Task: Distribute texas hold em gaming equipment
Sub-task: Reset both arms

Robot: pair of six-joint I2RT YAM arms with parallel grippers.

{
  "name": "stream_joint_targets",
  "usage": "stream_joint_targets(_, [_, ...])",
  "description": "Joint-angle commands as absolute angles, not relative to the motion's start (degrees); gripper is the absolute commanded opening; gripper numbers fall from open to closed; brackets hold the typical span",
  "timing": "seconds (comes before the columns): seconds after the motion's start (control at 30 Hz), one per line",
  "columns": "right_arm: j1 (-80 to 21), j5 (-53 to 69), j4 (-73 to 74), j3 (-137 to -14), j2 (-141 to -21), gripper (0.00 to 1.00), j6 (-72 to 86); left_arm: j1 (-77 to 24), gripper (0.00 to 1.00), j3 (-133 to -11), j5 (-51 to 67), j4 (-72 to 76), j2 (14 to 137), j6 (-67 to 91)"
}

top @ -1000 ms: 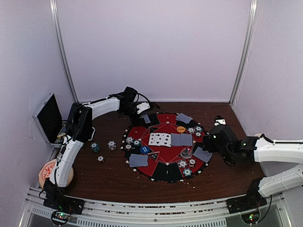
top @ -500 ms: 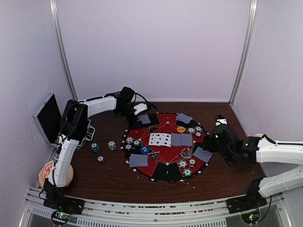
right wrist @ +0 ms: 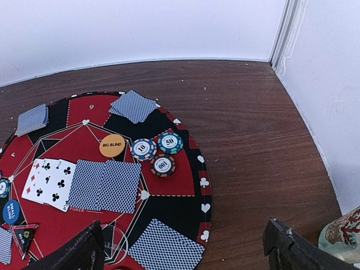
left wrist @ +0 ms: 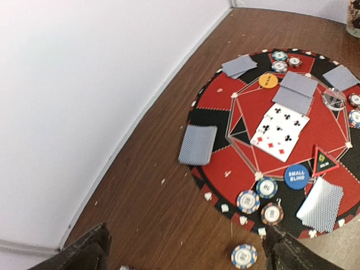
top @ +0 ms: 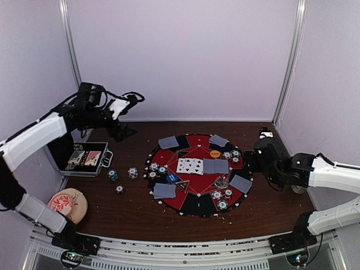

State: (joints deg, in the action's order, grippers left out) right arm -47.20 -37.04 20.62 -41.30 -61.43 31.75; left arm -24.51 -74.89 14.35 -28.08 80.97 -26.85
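On the round red-and-black mat (top: 197, 205) lie face-up cards (top: 190, 166), face-down cards (top: 216, 166) beside them, and single face-down cards round the rim, one at far left (left wrist: 198, 144). Poker chips (right wrist: 162, 165) sit by the orange button (right wrist: 112, 145); more chips (left wrist: 248, 201) lie near the blue button (left wrist: 296, 176). Three chips (top: 133, 172) rest on the table left of the mat. My left gripper (top: 122, 131) hangs open and empty above the table's far left. Off the mat's right edge, my right gripper (right wrist: 185, 250) is open and empty.
An open metal case (top: 84, 157) lies at the left of the table. A patterned round dish (top: 67, 203) sits at the near left, and another patterned object (right wrist: 343, 236) at the far right. White walls enclose the table on three sides.
My left gripper opened, leaving a face-down card on the mat's far-left rim, then swung up and back to the left. The right arm barely shifted.
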Motion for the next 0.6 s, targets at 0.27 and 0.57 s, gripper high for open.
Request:
stream_joint_targets(0.27, [-48.1,-38.07,16.29,-35.21,-62.42,1.0,33.33,-9.16,0.98,-30.25,9.03,-12.61,44.13,-20.91])
stream_joint_targets(0.57, [-48.34,-42.8,9.27,-27.33,-52.79,1.0,33.16,-8.88,0.98,-20.57,5.14,-7.86,29.49,-17.86])
